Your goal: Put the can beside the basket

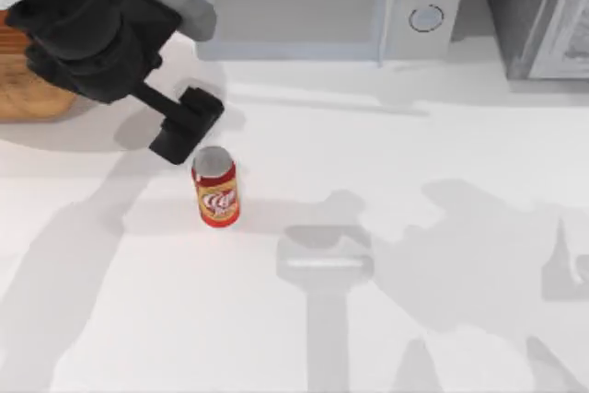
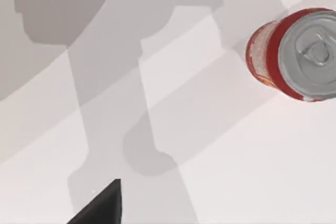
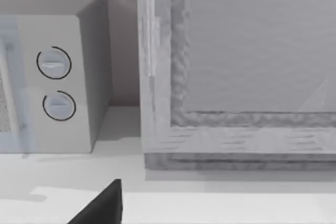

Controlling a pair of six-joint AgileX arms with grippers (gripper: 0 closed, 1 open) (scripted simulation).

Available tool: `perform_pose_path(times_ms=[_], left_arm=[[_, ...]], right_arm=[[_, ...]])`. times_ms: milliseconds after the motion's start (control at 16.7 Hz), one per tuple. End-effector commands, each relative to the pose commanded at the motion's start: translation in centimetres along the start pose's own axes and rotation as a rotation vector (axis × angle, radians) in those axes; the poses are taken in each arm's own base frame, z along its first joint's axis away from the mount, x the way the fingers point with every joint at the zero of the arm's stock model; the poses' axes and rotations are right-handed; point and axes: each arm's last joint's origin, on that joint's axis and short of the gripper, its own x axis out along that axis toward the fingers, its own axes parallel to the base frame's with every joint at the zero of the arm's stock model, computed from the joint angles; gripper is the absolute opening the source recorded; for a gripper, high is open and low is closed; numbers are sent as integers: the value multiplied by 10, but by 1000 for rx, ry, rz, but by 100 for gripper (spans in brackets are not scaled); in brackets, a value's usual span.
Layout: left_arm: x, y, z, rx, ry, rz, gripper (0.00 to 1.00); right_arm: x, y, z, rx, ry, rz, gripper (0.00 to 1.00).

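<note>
The can stands upright on the white table, left of centre, red and orange-yellow with a silver top. My left gripper hovers just behind it and slightly to its left, open and holding nothing, apart from the can. In the left wrist view the can shows from above near the edge, with one dark fingertip low in the picture. The basket, orange-brown wicker, sits at the far left edge, mostly covered by my left arm. My right gripper is parked, facing the back of the table.
A pale microwave with two round knobs stands along the back edge. A grey cabinet fills the back right corner, and it shows close up in the right wrist view. Open tabletop lies in front of and right of the can.
</note>
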Motion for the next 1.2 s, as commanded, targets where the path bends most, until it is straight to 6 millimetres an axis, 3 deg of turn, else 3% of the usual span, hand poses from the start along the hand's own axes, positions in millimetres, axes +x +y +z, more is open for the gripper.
perform_pose_path(times_ms=[180, 420, 840, 1200], left_arm=[[36, -9, 37, 80, 149, -51, 100], [65, -21, 60, 144, 255, -88, 100], [70, -21, 62, 148, 267, -92, 100], [116, -25, 51, 152, 261, -91, 100]], right_arm=[[0, 0, 0, 0, 0, 0, 100], [0, 0, 0, 0, 0, 0, 100], [0, 0, 0, 0, 0, 0, 100], [0, 0, 0, 0, 0, 0, 100]])
